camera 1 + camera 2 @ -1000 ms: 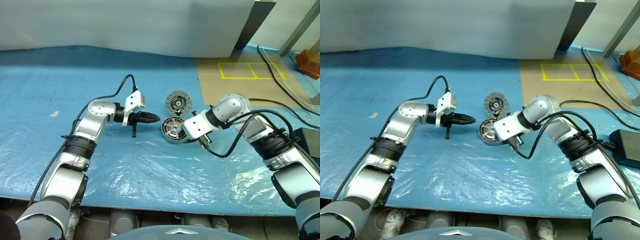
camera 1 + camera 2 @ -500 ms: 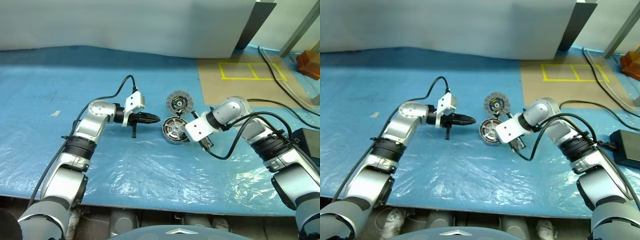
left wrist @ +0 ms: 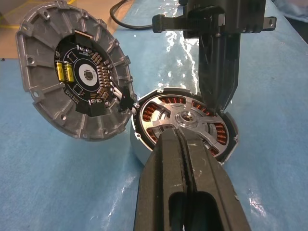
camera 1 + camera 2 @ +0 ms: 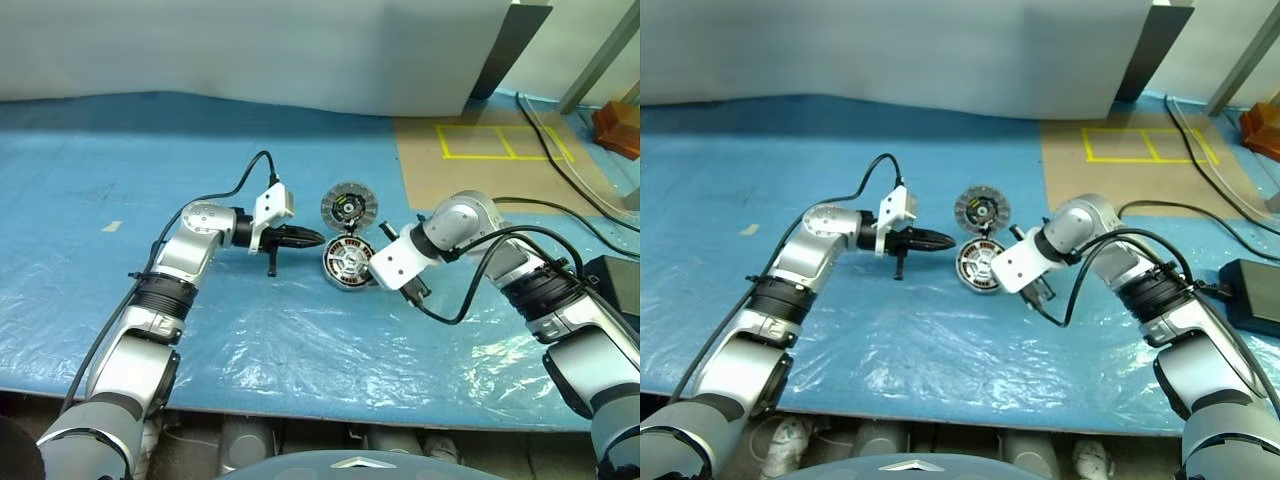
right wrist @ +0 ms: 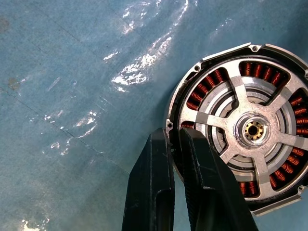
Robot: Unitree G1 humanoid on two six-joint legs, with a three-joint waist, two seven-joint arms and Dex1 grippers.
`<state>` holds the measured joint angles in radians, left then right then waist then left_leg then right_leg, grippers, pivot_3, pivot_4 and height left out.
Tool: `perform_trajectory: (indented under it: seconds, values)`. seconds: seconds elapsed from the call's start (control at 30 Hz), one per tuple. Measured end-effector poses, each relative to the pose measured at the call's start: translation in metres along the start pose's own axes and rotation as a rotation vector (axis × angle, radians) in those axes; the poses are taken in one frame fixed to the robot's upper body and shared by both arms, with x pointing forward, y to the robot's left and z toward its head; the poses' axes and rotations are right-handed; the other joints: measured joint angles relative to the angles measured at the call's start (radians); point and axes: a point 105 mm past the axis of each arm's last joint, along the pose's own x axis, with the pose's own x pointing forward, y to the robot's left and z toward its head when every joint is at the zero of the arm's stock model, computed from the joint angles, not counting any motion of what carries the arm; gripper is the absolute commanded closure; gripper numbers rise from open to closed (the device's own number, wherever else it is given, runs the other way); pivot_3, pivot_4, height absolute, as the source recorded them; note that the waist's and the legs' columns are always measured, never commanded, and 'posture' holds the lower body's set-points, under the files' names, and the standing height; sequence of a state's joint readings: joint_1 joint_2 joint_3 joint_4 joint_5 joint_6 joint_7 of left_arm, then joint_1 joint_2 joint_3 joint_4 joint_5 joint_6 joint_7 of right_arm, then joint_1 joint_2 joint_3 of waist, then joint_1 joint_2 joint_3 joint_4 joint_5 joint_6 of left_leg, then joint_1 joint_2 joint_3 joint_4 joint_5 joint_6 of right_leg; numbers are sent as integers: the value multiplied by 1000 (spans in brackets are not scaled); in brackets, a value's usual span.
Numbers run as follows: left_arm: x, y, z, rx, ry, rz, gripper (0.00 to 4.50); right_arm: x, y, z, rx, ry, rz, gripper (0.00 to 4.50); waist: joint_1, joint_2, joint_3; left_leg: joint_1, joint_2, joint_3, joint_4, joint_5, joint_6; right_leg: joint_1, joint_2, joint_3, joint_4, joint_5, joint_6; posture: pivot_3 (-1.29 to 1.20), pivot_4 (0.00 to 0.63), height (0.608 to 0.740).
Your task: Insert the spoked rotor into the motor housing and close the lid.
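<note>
**Rim pinch on housing, disc tilted open**

Housing (image 4: 345,265) is sitting on the blue plastic sheet (image 4: 300,340), about midway between the two arms, open side up. Copper windings are showing in a ring under a silver spoked piece with a bright centre hub.

Disc (image 4: 349,207) is standing tilted on its edge just behind the housing, with its lower edge meeting the housing's rim. Its ribbed grey rim and dark inner face with small yellow parts are facing the left arm. A short dark link is showing where the two meet, but I cannot tell whether it joins them. The disc is not lying over the housing, so the cup is standing uncovered.

Right gripper (image 5: 174,137) is reaching steeply down at the housing's right side. It is pinching the metal rim, with one black finger outside the wall, the other just inside, and only a thin gap between them.

Left gripper (image 3: 178,137) is hovering level just beside the housing's left side, pointing across at it. Its fingers are pressed together and holding nothing, and it is touching neither part.

Brown board (image 4: 480,160) with yellow tape squares is lying well apart, far right.
</note>
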<state>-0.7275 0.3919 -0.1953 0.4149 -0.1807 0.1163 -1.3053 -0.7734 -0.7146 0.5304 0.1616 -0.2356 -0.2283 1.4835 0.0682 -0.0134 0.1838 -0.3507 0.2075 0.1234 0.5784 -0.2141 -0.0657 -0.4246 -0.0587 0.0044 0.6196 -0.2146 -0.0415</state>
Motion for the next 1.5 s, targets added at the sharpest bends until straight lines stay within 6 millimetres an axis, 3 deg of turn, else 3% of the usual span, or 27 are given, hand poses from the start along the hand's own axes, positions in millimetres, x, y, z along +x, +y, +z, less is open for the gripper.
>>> perform_trajectory:
  seconds: [0.43, 0.6, 0.73, 0.87, 1.0, 1.1, 1.23, 1.3, 1.5]
  values:
    - [-13, 3, -6, -53, 21, 14, 4500, 4, 9, 17, 75, -88, 51, 4482, 0, 0, 0, 0, 0, 0, -2, 0, 0, 0, 0, -2, -1, 0, 0, 0, 150, 740]
    - [-12, 3, -6, -54, 20, 12, 4500, 1, 10, 22, 77, -110, 55, 2912, 0, 0, 0, 0, 0, 0, -2, 0, 0, 0, 0, -1, -1, 0, 0, 0, 150, 740]
    - [-17, -2, -2, -154, -25, -36, 4500, -2, 13, 31, 110, -151, 60, 2912, 1, 0, 0, 0, 0, 0, -2, 0, 0, -1, 0, -1, -1, 0, 0, 0, 150, 740]
    - [-37, 3, -1, -175, -21, -6, 4500, -12, 17, 37, 201, -215, 48, 2912, 0, 0, 0, 0, 1, 0, -2, 0, 0, -1, 0, -1, -1, 0, 0, 0, 150, 740]
    - [-51, 17, -5, -192, -24, 81, 4500, -33, 12, 43, 353, -323, -31, 2912, 4, 0, 0, 0, 0, 0, -2, 0, 0, 0, 0, -1, -2, 0, 0, 0, 150, 740]
    - [-52, 39, -3, -219, -64, 182, 4500, -44, 11, 47, 499, -414, -123, 2912, 19, 0, 0, 0, 0, 0, -1, 0, -1, 0, 0, -1, -3, 0, 0, 0, 150, 740]
    - [-40, 74, 18, -305, -175, 282, 4500, -47, 19, 40, 707, -461, -269, 2912, 42, 0, 0, -1, -1, -1, -1, 1, -1, 1, 0, -1, -5, 0, 0, 0, 150, 740]
    - [-32, 83, 21, -338, -193, 304, 4500, -41, 30, 37, 800, -463, -302, 2912, 43, 0, 0, -2, -1, -1, -2, 1, -1, 1, 0, -1, -9, 0, 1, 0, 150, 740]
    - [17, 76, 0, -428, -147, 291, 4500, -37, 47, 36, 1079, -547, -454, 2912, 37, 0, 0, -6, -2, -2, -6, -1, -5, 2, 0, -1, -13, 5, 8, 0, 150, 740]
